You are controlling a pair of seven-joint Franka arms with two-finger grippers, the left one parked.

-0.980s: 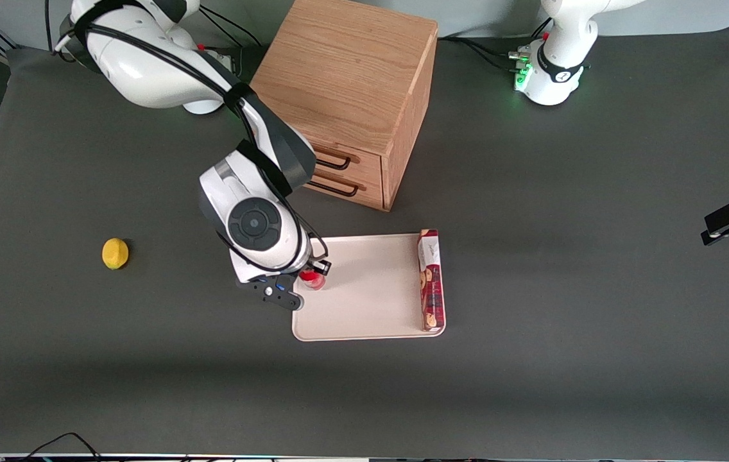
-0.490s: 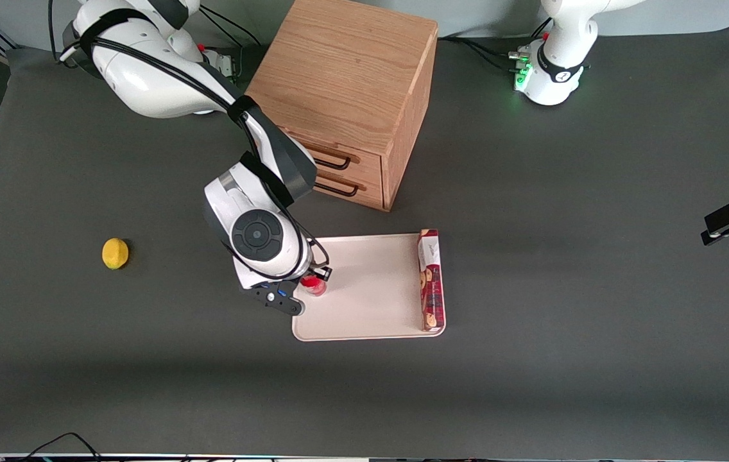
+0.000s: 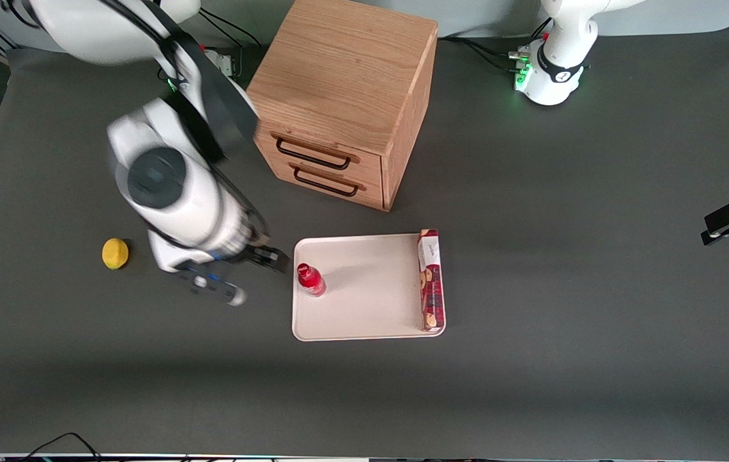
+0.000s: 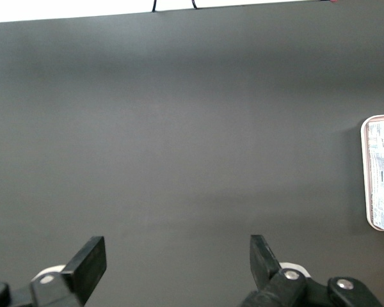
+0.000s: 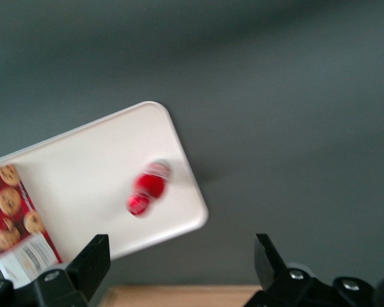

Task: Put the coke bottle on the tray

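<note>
The coke bottle (image 3: pixel 310 279), small and red with a red cap, stands upright on the cream-white tray (image 3: pixel 364 301), close to the tray's edge toward the working arm's end. It also shows in the right wrist view (image 5: pixel 147 188) standing on the tray (image 5: pixel 83 185). My right gripper (image 3: pixel 255 273) is open and empty, raised above the table beside the tray, clear of the bottle. In the right wrist view my gripper (image 5: pixel 179 268) has its jaws wide apart with nothing between them.
A long red biscuit box (image 3: pixel 430 279) lies along the tray's edge toward the parked arm. A wooden two-drawer cabinet (image 3: pixel 345 96) stands farther from the camera than the tray. A yellow lemon (image 3: pixel 115 253) lies toward the working arm's end.
My gripper let go of the bottle, opened, rose and swung away toward the working arm's end. The bottle stays standing on the tray.
</note>
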